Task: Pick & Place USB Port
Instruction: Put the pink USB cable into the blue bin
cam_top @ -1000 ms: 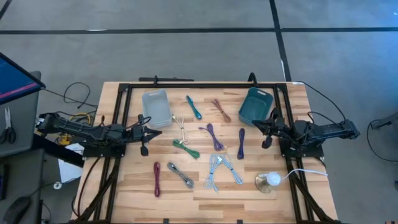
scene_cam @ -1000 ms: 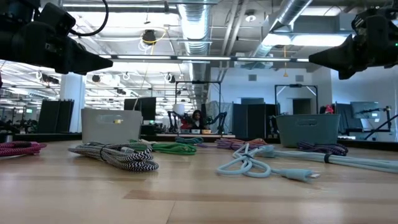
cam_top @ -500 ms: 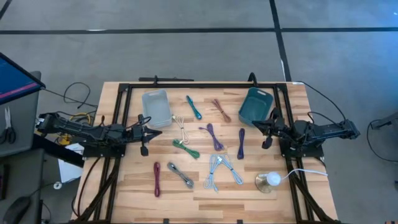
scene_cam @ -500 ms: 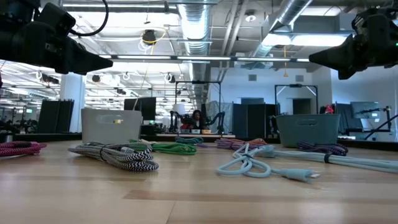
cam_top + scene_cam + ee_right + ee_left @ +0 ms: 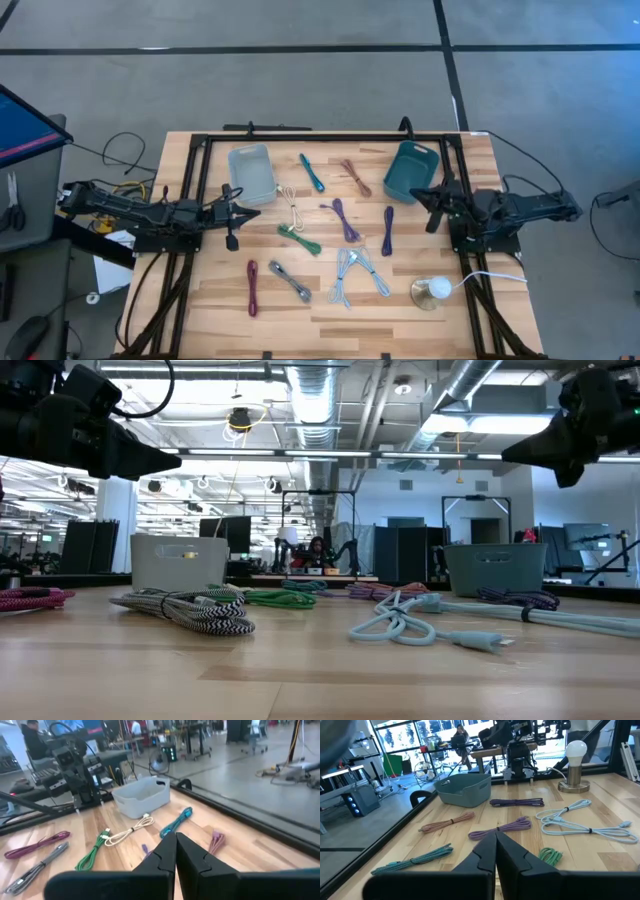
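So both my grippers pinched shut, empty: left gripper [image 5: 243, 212], right gripper [image 5: 418, 192]. Purple USB cable [image 5: 387, 230] light, floppy; grab bundled middle.

Even, bright overhead light on my table [image 5: 420, 310]; shadows short and soft. Low view: ceiling lights [image 5: 455, 423] glare white, near tabletop blurred. Right wrist view soft all over, background washed out. Lamp unlit in left wrist view.

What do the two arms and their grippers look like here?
Both arms are dark, slim and jointed, on black frame rails. The left gripper and right gripper each end in two black fingers tapering to a wedge. Dark cables run along the arms.
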Action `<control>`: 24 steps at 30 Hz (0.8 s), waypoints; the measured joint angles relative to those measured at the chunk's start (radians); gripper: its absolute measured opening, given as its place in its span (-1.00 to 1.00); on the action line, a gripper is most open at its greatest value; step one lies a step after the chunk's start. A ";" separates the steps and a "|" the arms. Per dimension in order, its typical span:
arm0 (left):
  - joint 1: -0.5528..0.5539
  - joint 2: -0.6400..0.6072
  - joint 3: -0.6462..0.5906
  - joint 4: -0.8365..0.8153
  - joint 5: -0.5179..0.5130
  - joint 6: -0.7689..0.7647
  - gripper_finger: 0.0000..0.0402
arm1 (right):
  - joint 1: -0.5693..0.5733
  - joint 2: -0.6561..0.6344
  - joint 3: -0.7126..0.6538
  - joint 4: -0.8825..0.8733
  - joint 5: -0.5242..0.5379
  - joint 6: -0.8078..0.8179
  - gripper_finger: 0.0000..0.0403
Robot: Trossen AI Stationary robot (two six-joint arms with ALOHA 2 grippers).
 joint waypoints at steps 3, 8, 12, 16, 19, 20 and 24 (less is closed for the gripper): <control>0.000 0.000 0.000 0.000 0.000 0.000 -0.97 | 0.000 0.113 0.044 -0.003 0.000 0.050 -1.00; 0.000 0.000 0.000 0.000 0.000 0.001 -0.97 | 0.000 0.373 0.145 -0.001 -0.007 0.086 -1.00; 0.000 0.000 0.000 0.000 0.000 0.001 -0.97 | -0.001 0.577 0.247 -0.003 -0.009 0.050 -1.00; 0.000 0.000 0.000 0.000 0.000 0.001 -0.96 | -0.006 0.746 0.356 0.005 -0.011 -0.008 -1.00; 0.000 0.000 0.000 0.000 0.000 0.001 -0.96 | -0.026 0.850 0.433 0.009 -0.013 -0.012 -1.00; 0.000 0.000 0.000 0.000 0.000 0.001 -0.97 | -0.036 0.882 0.454 0.009 -0.018 -0.020 -1.00; 0.000 0.000 0.000 0.000 0.000 0.000 -0.97 | -0.097 1.013 0.524 0.011 -0.137 -0.056 -1.00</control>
